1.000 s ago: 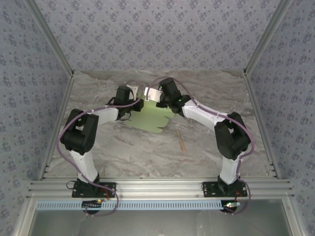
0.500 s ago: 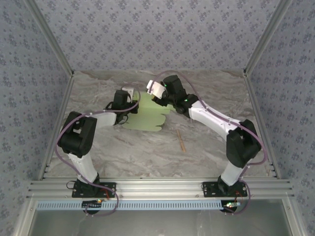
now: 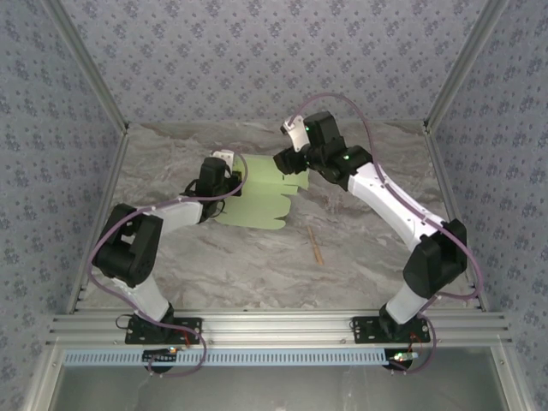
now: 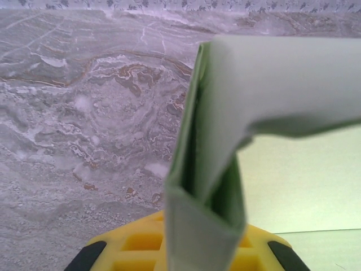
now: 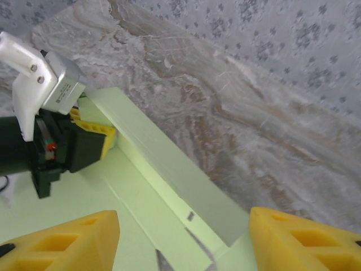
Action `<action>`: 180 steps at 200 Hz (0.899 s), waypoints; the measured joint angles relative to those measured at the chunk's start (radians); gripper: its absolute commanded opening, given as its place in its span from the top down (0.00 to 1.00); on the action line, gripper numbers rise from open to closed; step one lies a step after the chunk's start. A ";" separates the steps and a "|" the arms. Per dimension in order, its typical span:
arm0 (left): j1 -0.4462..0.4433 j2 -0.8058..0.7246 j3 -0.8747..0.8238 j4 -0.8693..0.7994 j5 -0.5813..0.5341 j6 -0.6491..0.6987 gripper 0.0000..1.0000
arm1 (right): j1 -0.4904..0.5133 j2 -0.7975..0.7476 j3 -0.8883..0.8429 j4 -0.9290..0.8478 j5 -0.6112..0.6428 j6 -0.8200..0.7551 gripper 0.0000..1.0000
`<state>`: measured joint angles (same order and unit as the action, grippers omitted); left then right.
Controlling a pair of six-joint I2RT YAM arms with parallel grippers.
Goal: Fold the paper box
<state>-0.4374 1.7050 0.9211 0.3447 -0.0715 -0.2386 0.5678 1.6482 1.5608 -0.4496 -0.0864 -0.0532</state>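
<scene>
In the left wrist view the paper box (image 4: 225, 141) stands so close to the lens that its folded wall is soft and blurred. It covers the gap of the left gripper (image 4: 186, 251), whose yellow fingers (image 4: 132, 245) are cut by the bottom edge. In the right wrist view the right gripper (image 5: 183, 240) has its yellow fingertips (image 5: 293, 237) cropped at the bottom, and the card runs off the lower left. From above, the thin stick (image 3: 315, 245) is too small to make out in detail.

We see a pale green box (image 3: 264, 195), a tan stick (image 3: 316, 245), a grey table (image 3: 248, 270) veined brown and white like marble, walls (image 3: 257, 60) in a blue-grey floral print — and yellow fingers (image 5: 67, 240) on arms (image 3: 394, 205) of white and black.
</scene>
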 measured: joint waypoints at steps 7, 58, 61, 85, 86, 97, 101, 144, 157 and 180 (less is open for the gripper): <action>-0.003 -0.002 0.000 0.000 -0.008 0.003 1.00 | 0.000 0.016 0.015 -0.015 -0.009 0.023 0.35; -0.021 -0.010 -0.004 -0.001 -0.043 0.014 1.00 | -0.004 0.120 0.075 -0.103 -0.046 0.115 0.36; -0.021 -0.010 -0.004 0.000 -0.045 0.014 1.00 | -0.005 0.124 0.076 -0.104 -0.050 0.118 0.37; -0.021 -0.011 -0.009 -0.001 -0.054 0.021 1.00 | -0.012 0.145 0.079 -0.110 -0.064 0.148 0.37; -0.021 -0.011 -0.010 -0.001 -0.055 0.022 1.00 | -0.012 0.145 0.079 -0.110 -0.064 0.150 0.37; -0.021 -0.013 -0.014 -0.001 -0.057 0.022 1.00 | -0.014 0.147 0.079 -0.110 -0.069 0.163 0.37; -0.022 -0.014 -0.016 -0.001 -0.057 0.022 1.00 | -0.015 0.147 0.079 -0.110 -0.071 0.170 0.37; -0.027 -0.015 -0.026 0.005 -0.061 0.021 1.00 | -0.039 0.149 0.074 -0.097 -0.105 0.246 0.37; -0.029 -0.015 -0.027 0.008 -0.061 0.021 1.00 | -0.053 0.153 0.074 -0.095 -0.109 0.267 0.37; -0.031 -0.017 -0.027 0.011 -0.065 0.022 1.00 | -0.066 0.167 0.074 -0.097 -0.112 0.293 0.38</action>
<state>-0.4679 1.6882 0.8936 0.3553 -0.1364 -0.2169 0.5014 1.8153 1.6352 -0.5468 -0.1982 0.2401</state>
